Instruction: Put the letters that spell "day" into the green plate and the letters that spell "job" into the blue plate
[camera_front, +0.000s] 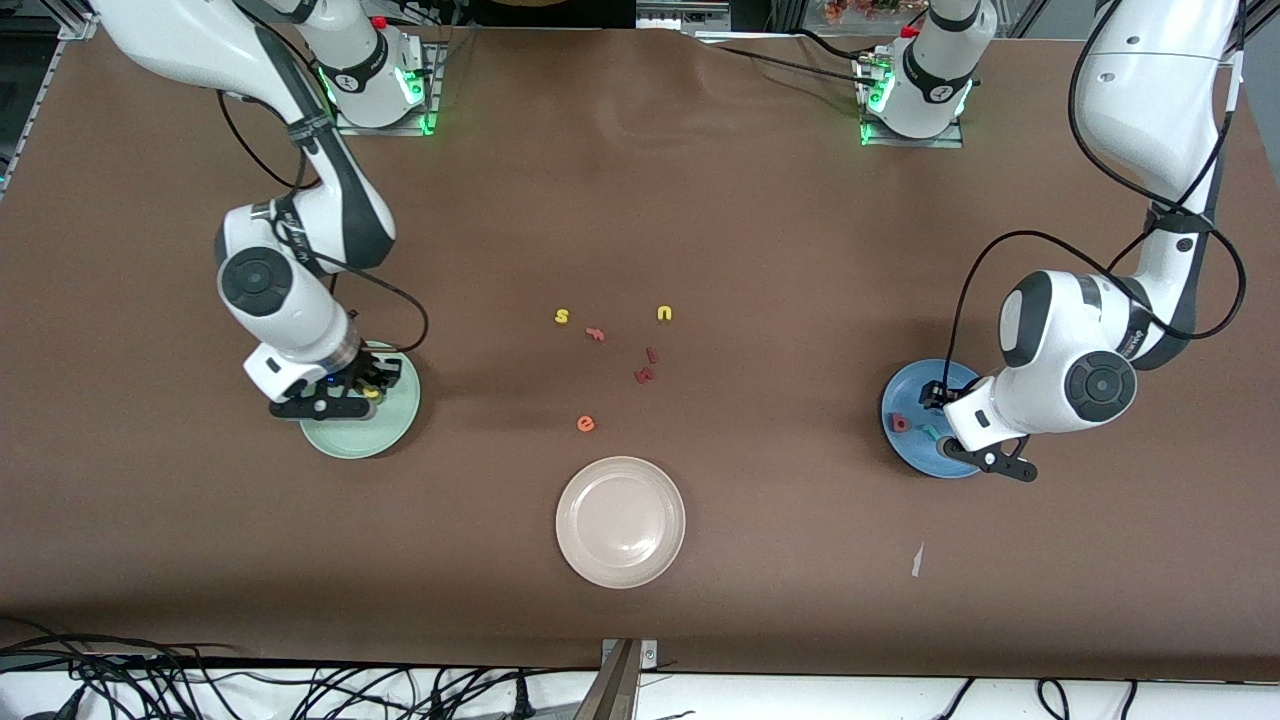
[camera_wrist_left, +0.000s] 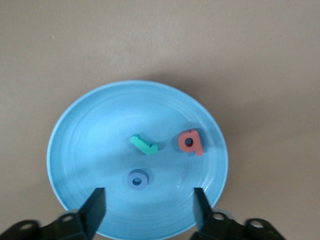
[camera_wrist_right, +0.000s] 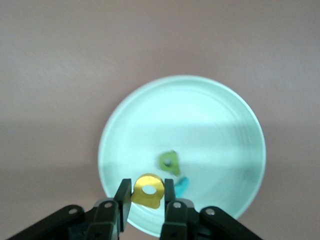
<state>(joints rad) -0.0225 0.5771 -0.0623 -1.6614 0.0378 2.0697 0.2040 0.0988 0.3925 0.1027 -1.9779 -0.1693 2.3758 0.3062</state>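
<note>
My right gripper (camera_wrist_right: 147, 190) hangs low over the green plate (camera_wrist_right: 200, 115), shut on the yellow "a" (camera_wrist_right: 148, 190), which lies with its flat face toward the wrist camera between its fingers. The olive "d" (camera_wrist_right: 169, 162) and teal "y" (camera_wrist_right: 183, 185) lie in that plate. In the front view the green plate (camera_front: 345, 440) sits toward the right arm's end. My left gripper (camera_wrist_left: 148, 200) is open over the blue plate (camera_wrist_left: 90, 145), nothing between its fingers. The teal "j" (camera_wrist_left: 144, 145), pink-red "b" (camera_wrist_left: 190, 142) and blue "o" (camera_wrist_left: 137, 179) lie in that plate. The blue plate (camera_front: 905, 385) sits toward the left arm's end.
A beige-white plate (camera_front: 620, 520) sits mid-table near the front camera. Farther from it lie an orange "e" (camera_front: 585, 424), dark red letters (camera_front: 646, 373), a salmon "f" (camera_front: 596, 334), a yellow "s" (camera_front: 562, 316) and a yellow "u" (camera_front: 664, 313).
</note>
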